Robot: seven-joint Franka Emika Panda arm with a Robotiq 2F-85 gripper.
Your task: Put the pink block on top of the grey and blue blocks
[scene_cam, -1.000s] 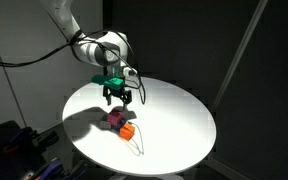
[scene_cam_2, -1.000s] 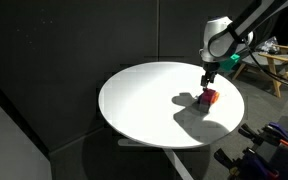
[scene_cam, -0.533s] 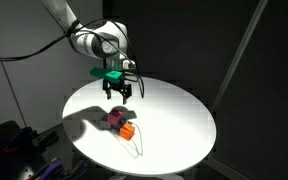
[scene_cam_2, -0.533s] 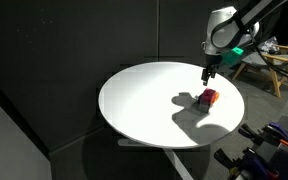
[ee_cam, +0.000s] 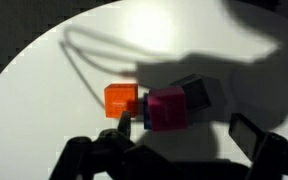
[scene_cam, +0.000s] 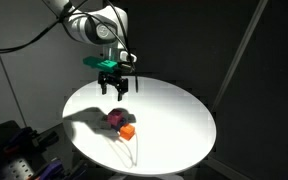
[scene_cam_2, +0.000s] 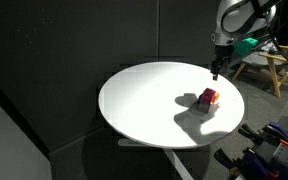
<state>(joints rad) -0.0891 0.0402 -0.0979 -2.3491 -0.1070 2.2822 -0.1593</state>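
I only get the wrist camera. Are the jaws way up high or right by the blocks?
Observer: High up. In an exterior view the gripper hangs well above the pink block, touching nothing.
Operator: Is pink in the middle of the table?
Observer: No. An exterior view shows it off-centre on the round white table, nearer one edge.
Operator: Is orange stacked too?
Observer: No, in an exterior view the orange block seems to lie on the tabletop beside pink.
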